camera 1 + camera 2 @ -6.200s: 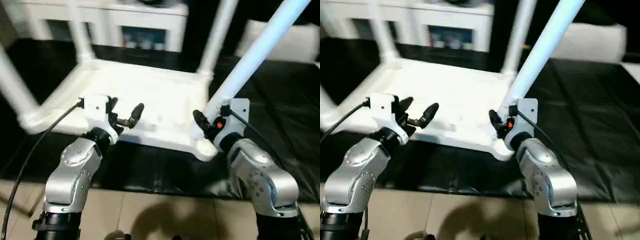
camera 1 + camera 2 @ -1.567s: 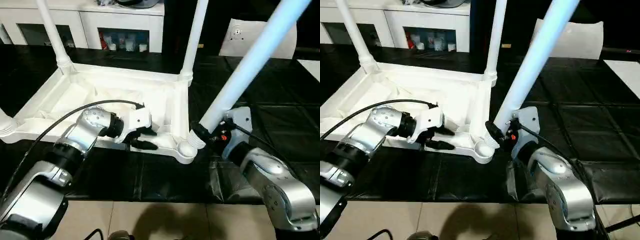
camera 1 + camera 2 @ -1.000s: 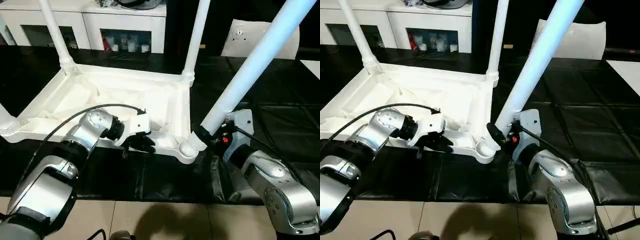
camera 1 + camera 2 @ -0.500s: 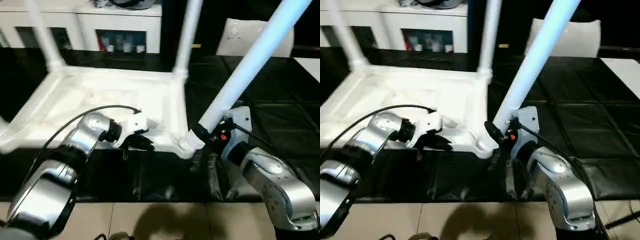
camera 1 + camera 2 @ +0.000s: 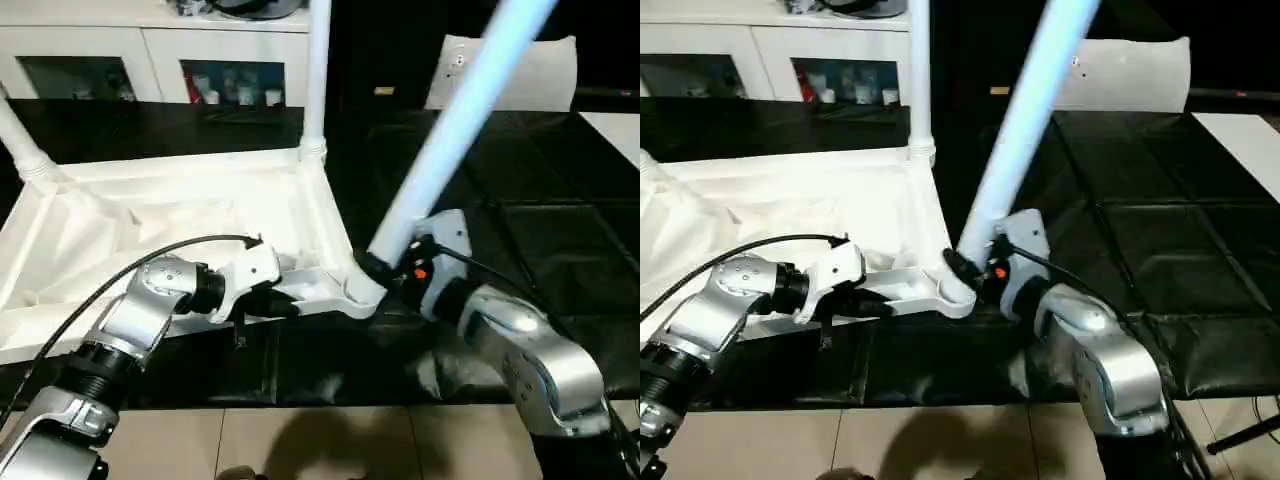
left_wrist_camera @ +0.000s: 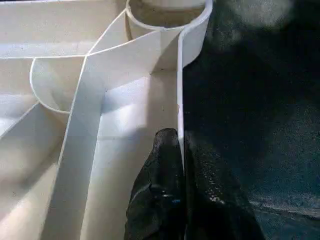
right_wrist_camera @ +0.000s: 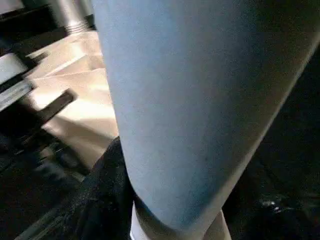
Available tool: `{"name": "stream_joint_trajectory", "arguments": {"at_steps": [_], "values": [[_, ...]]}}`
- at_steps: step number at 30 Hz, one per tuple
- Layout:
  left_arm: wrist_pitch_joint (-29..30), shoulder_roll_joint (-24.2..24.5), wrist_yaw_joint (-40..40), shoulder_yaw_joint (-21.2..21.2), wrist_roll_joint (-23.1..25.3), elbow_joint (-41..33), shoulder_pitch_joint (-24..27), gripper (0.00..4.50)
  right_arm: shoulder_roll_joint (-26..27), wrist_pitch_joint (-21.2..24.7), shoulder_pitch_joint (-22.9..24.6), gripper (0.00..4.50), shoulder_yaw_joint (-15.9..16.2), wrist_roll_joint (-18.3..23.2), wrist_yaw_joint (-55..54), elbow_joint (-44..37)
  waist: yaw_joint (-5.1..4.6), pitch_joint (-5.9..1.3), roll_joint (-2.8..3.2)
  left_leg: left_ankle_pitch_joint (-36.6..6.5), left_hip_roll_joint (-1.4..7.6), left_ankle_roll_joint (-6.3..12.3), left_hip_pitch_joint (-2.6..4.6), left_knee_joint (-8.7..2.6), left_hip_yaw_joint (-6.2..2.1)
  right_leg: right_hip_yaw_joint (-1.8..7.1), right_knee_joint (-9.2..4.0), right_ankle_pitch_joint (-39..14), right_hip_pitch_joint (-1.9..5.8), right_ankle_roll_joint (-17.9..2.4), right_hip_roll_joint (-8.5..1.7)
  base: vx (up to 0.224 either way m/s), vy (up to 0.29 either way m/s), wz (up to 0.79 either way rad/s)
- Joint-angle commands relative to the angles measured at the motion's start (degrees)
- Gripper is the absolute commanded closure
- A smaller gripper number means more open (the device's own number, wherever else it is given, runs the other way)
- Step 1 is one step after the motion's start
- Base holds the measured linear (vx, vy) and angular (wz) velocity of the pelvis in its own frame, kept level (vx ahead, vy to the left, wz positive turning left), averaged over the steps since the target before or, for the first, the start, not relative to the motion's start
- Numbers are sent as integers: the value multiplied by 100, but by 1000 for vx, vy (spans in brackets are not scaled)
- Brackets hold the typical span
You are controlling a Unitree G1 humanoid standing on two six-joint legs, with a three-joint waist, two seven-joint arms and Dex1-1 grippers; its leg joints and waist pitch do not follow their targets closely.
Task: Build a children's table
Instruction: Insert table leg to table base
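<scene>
Pinching the stiff, light top's rim (image 6: pixel 179 100) in my left gripper (image 6: pixel 181 150), my right gripper (image 5: pixel 385 272) clamps the slick leg (image 5: pixel 455 120) low.

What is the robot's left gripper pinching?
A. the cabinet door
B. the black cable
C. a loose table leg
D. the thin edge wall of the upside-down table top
D: in the left wrist view the left gripper is shut with one black finger on each side of the thin rim wall of the table top.
</scene>
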Motion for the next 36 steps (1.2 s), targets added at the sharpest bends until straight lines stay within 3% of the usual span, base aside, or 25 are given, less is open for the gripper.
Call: {"name": "stream_joint_trajectory", "arguments": {"at_steps": [1,9,12,15,16,18,24,29,31,32,35,36], "values": [[57,159,-77,-163,275,103,39,450,-144,48,-70,261,52,94,231,35,55,-400,36,-107,450,249,-34,-361,-153,467,-481,-362,341,-807,-840,0,0,0],[-50,204,-461,-198,88,127,-142,450,-293,-206,-238,261,261,-291,391,582,44,-396,42,-179,435,175,-28,-362,-148,456,-512,-635,320,-774,-837,0,0,0],[8,243,-682,-233,-27,6,-126,450,-280,-248,-349,261,276,-330,346,770,61,-415,68,-118,456,173,-13,-361,-154,460,-479,-414,316,-856,-839,0,0,0],[-34,219,-722,-210,-88,28,-140,450,-317,-228,-396,261,308,-354,398,837,50,-411,46,-160,460,192,-19,-367,-154,453,-466,-254,334,-927,-845,0,0,0],[-77,207,-700,-192,-96,42,-146,450,-340,-184,-395,261,329,-365,416,848,55,-405,75,-171,454,186,-26,-365,-158,456,-470,-291,337,-927,-851,0,0,0],[-141,191,-668,-166,-95,67,-157,450,-365,-158,-385,261,362,-386,445,896,52,-407,33,-184,447,188,-32,-364,-150,458,-488,-345,347,-891,-842,0,0,0],[-245,114,-602,-99,-142,113,-171,450,-340,-199,-346,261,439,-397,515,1028,62,-408,46,-194,458,186,-22,-369,-154,451,-492,-414,333,-861,-840,0,0,0],[-226,52,-550,-93,-158,81,-162,450,-149,-369,-326,261,247,-296,459,1401,53,-409,44,-253,455,155,-23,-366,-149,457,-503,-537,332,-888,-851,0,0,0],[-258,17,-484,-60,-155,121,-175,450,-104,-442,-295,261,173,-262,474,1498,56,-408,62,-278,465,151,-8,-366,-150,454,-515,-539,323,-899,-849,0,0,0],[-273,11,-475,-49,-157,139,-178,450,-57,-460,-265,261,103,-216,439,1529,64,-408,116,-300,472,134,0,-368,-161,453,-507,-542,315,-924,-853,0,0,0],[-258,0,-425,-22,-156,164,-169,450,97,-590,-58,261,-197,-32,319,1617,66,-426,106,-333,495,118,-1,-380,-169,450,-491,-341,326,-974,-857,0,0,0],[-259,-3,-416,-10,-163,177,-157,450,181,-684,11,261,-310,23,252,1650,77,-432,152,-324,496,113,1,-374,-176,452,-478,-267,325,-990,-860,0,0,0]]}}
